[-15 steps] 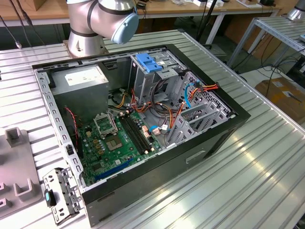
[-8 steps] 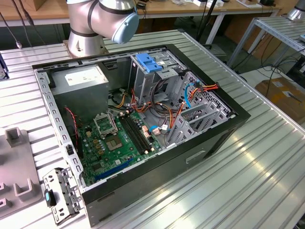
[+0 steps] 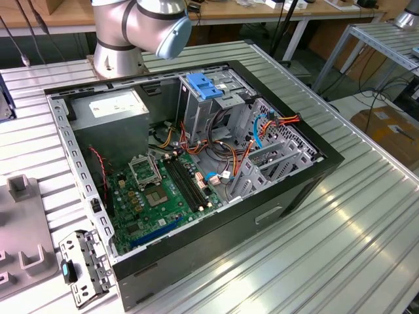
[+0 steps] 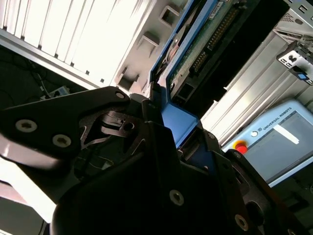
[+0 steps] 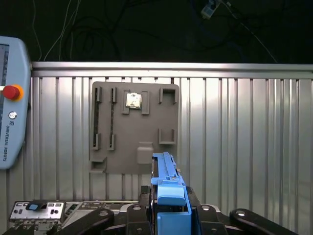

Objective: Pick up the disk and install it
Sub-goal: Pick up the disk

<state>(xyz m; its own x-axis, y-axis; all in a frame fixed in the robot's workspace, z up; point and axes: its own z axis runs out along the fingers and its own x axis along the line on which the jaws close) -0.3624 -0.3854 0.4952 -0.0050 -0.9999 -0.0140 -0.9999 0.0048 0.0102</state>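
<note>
Gripper (image 5: 168, 211): the jaws are closed on the disk (image 5: 165, 172) and grip it across its blue side rail. In the first wrist view the disk is seen edge-on, sticking out past the black fingers (image 5: 146, 203). In the second wrist view the gripper (image 4: 173, 122) clamps the same blue rail. The green circuit-board face of the disk (image 4: 208, 39) and its row of connector pins run away from the jaws.

Disk position: held in the jaws over the ribbed metal table (image 5: 244, 147). Its free end lies over the near edge of a grey fixture plate (image 5: 117, 142) with raised holders. The disk hangs clear of the plate.

Near the plate in the first wrist view: a grey control tablet (image 5: 12, 98) with a red button (image 5: 11, 91), and a small perforated metal panel (image 5: 36, 211) with a blue tab.

Exterior view: an open computer case (image 3: 196, 255) lies flat on the table (image 3: 340, 248). The green motherboard (image 3: 163, 196) faces up. A grey power supply box (image 3: 108, 108) sits at the far end toward the exterior view's left. A blue bracket (image 3: 206, 86) sits on top of the grey drive cage (image 3: 196, 118) at the far end. The arm (image 3: 141, 23) stands just beyond the case. The fixture plate (image 3: 26, 235) and the metal panel (image 3: 82, 265) lie at the exterior view's left, outside the case.
</note>
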